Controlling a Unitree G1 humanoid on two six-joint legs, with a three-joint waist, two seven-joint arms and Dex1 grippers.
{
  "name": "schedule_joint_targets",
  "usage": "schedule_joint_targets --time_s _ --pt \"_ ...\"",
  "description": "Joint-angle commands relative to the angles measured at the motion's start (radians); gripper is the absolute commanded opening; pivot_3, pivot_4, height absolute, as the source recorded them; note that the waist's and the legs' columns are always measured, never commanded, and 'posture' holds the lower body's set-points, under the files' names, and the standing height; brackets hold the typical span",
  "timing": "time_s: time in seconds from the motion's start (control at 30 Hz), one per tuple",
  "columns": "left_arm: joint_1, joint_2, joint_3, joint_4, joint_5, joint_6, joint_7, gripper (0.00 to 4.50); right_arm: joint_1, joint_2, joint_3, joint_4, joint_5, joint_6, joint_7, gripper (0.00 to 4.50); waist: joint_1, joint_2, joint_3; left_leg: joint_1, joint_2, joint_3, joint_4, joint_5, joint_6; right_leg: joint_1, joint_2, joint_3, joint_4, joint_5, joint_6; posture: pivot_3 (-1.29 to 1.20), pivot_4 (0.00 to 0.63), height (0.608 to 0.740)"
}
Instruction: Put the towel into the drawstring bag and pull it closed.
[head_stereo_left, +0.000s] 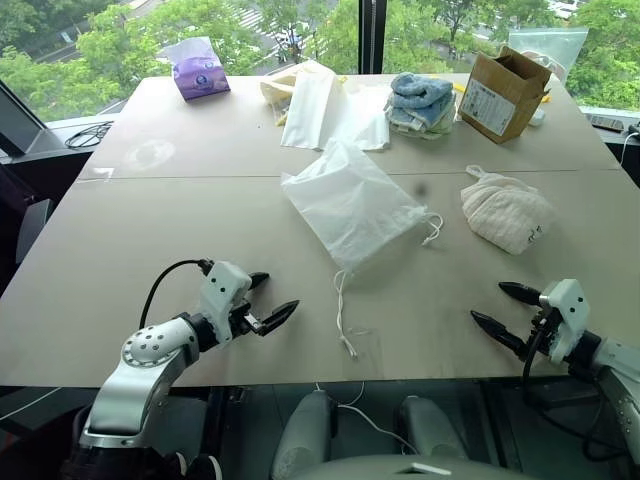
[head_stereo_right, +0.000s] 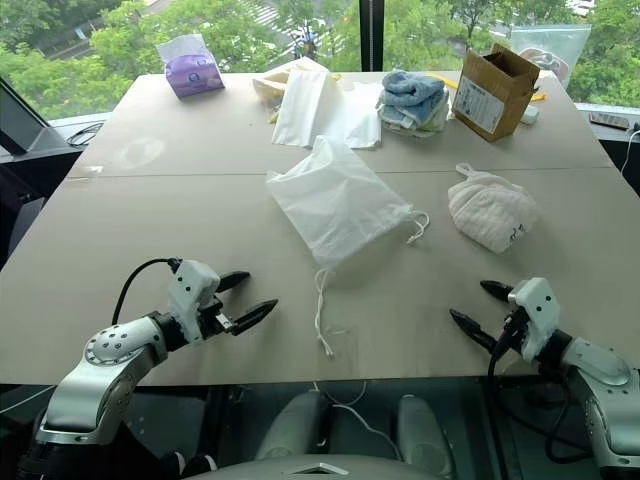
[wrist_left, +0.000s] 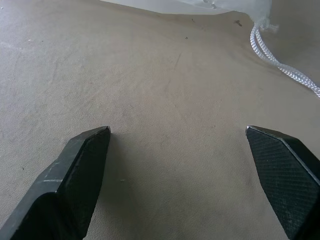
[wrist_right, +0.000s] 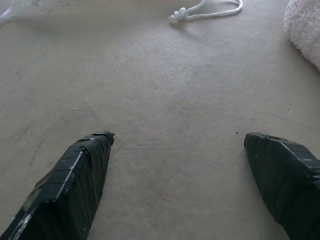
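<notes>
Two grippers rest on the near edge of the table (head_stereo_left: 150, 220), both with their black fingers spread wide and nothing between them. The left gripper (head_stereo_left: 266, 301) sits near the near-left part of the worktop, its tips pointing inward toward the middle; the right gripper (head_stereo_left: 503, 312) sits by the near-right corner, its tips pointing inward too.

The drawstring bag (head_stereo_left: 350, 200) lies flat and slightly rumpled about the middle of the table, turned on the diagonal, with its gathered mouth toward the near side. One white cord (head_stereo_left: 341, 312) trails from the mouth toward the near edge, ending between the two grippers; a shorter looped cord (head_stereo_left: 432, 230) lies at the bag's right corner. The towel (head_stereo_left: 505, 212), cream-white and ribbed, is bunched in a heap to the right of the bag, apart from it, with a small dark mark on its near side.

Along the far edge stand a purple tissue pack (head_stereo_left: 200, 72) at the far left, flat white sheets (head_stereo_left: 325, 110) at the middle, a stack of blue and pale-green towels (head_stereo_left: 420, 102) beside them, and an open cardboard box (head_stereo_left: 503, 92) toward the far-right corner.
</notes>
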Motion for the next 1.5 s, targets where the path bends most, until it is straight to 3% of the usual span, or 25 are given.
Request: schedule_joint_targets --time_s 0.03,0.57,0.8,0.97,1.1,1.17,1.33,1.5 --pt "0.003 0.002 -0.006 -0.030 -0.010 0.008 -0.007 4.45 0.004 0.009 -0.026 -0.031 0.013 -0.056 0.005 4.50 0.000 0.000 0.000 0.000 0.000 0.000 0.000 0.000 0.000 0.000 0.000 0.000 0.000 0.000 0.000 0.00 0.150 0.740" --pt "-0.036 -0.018 -0.047 -0.045 -0.026 -0.006 -0.048 4.45 0.023 0.033 -0.034 -0.012 0.009 -0.157 -0.008 4.50 0.001 0.000 0.000 0.000 0.000 0.000 0.000 0.000 0.000 0.000 0.000 0.000 0.000 0.000 0.000 0.00 0.150 0.740" --pt "-0.153 -0.101 -0.187 -0.110 -0.022 0.022 -0.028 4.45 0.045 0.042 -0.017 -0.071 0.086 -0.138 0.038 4.50 0.007 0.000 0.000 -0.001 0.000 -0.001 0.001 0.000 0.000 0.001 0.000 -0.001 0.000 0.000 0.000 0.00 0.150 0.740" --pt "-0.348 -0.231 -0.402 -0.001 0.169 -0.046 0.048 4.45 0.060 0.058 -0.011 -0.102 0.094 -0.131 0.018 4.50 0.004 0.000 0.000 -0.002 -0.001 -0.002 0.004 0.000 0.000 0.001 0.001 -0.002 0.001 0.000 0.000 0.00 0.150 0.740" --pt "-0.438 -0.293 -0.522 0.115 0.422 -0.223 0.209 4.45 0.116 0.075 -0.037 -0.176 0.112 -0.121 -0.023 4.50 0.002 0.001 0.000 -0.001 0.000 -0.001 0.002 0.000 0.000 0.000 0.003 -0.001 0.001 0.000 0.000 0.00 0.150 0.740" --pt "-0.446 -0.303 -0.551 0.148 0.540 -0.297 0.301 4.45 0.152 0.082 -0.046 -0.210 0.113 -0.118 -0.040 4.50 0.003 0.001 0.000 -0.002 -0.001 -0.002 0.002 0.000 0.000 0.001 0.002 -0.001 0.001 0.000 0.000 0.00 0.150 0.740" --pt "-0.424 -0.322 -0.562 0.131 0.676 -0.373 0.414 4.45 0.252 0.085 -0.075 -0.285 0.131 -0.103 -0.057 4.50 0.005 0.001 0.000 -0.002 -0.001 -0.002 0.003 0.000 0.000 0.001 0.001 -0.001 0.000 0.000 0.001 0.00 0.150 0.740" --pt "-0.405 -0.319 -0.564 0.152 0.847 -0.333 0.506 4.45 0.285 0.074 -0.101 -0.312 0.142 -0.095 -0.066 4.50 0.003 0.001 0.000 -0.002 -0.001 -0.001 0.003 0.000 0.000 0.001 0.001 -0.001 0.000 0.000 0.001 0.00 0.150 0.740"
